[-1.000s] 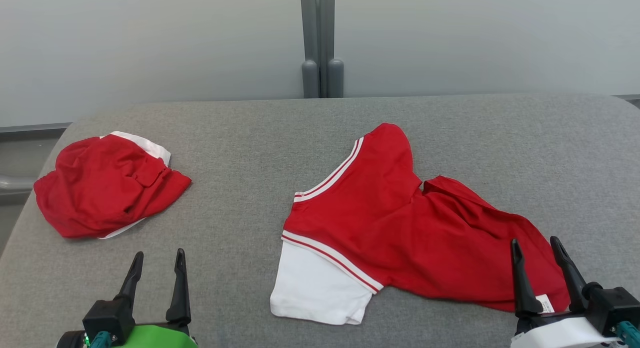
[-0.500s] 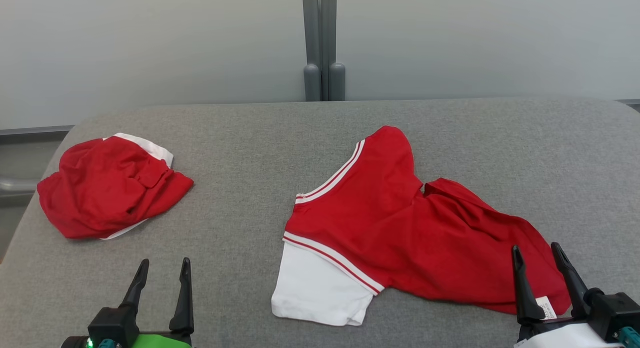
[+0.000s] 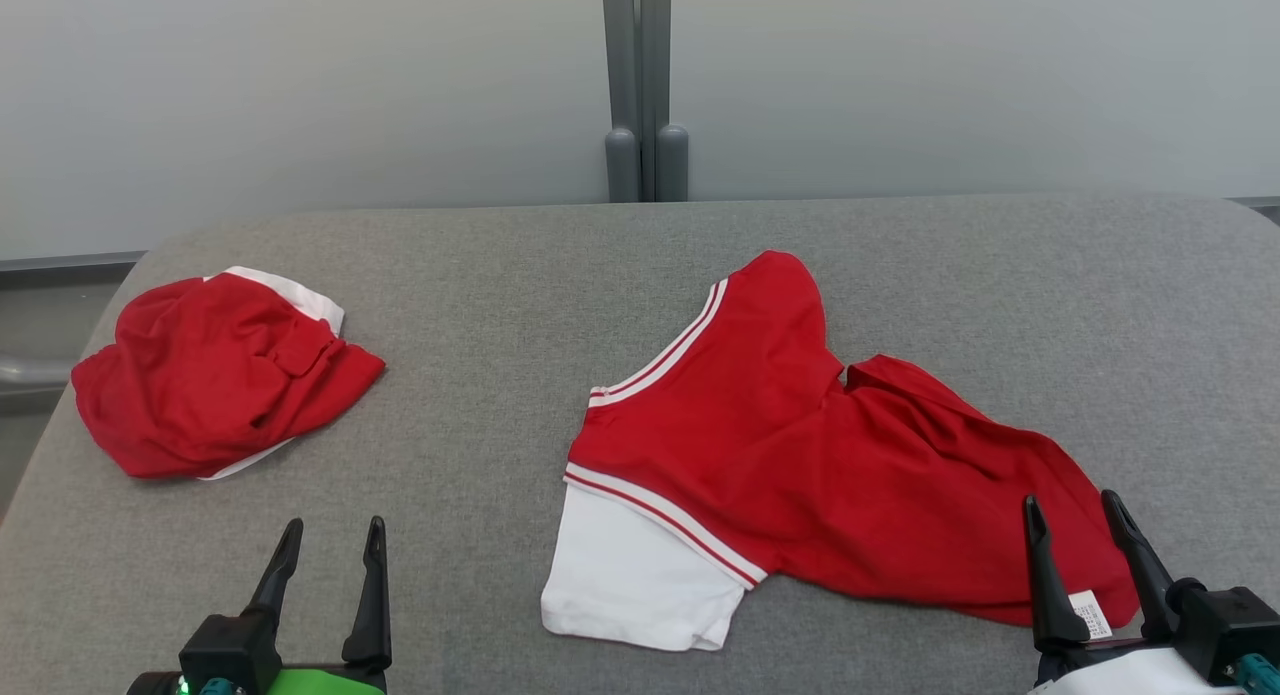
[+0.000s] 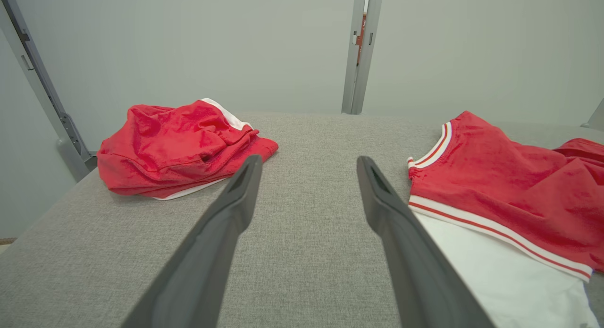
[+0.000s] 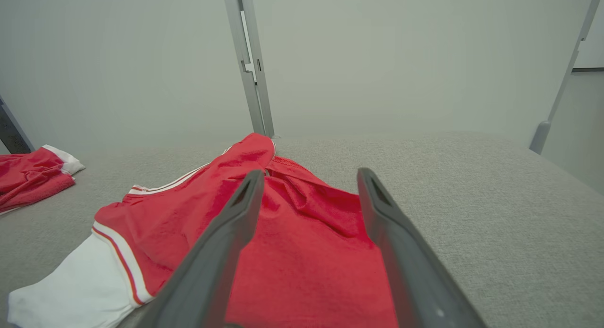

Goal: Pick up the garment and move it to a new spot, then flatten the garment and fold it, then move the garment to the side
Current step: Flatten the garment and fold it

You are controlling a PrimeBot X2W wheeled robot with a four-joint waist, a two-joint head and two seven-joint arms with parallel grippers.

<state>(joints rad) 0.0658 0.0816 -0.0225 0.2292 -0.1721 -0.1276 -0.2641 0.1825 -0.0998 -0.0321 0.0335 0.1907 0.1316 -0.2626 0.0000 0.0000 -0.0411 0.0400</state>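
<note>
Though spread just as wide and empty, pass over the left gripper (image 3: pixel 335 522) for the right gripper (image 3: pixel 1070 498), poised over the near-right hem of the garment (image 3: pixel 800 455), sprawled right of centre, long axis running far-left.

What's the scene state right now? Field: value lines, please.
surface: grey table
garment: red shirt with a white sleeve, rumpled, right of centre
other cloth: red bundle, far left, apart from the shirt
label: white label at the shirt's near right corner
left gripper: open, empty, over bare table
right gripper: open, empty, at the shirt's near right corner
</note>
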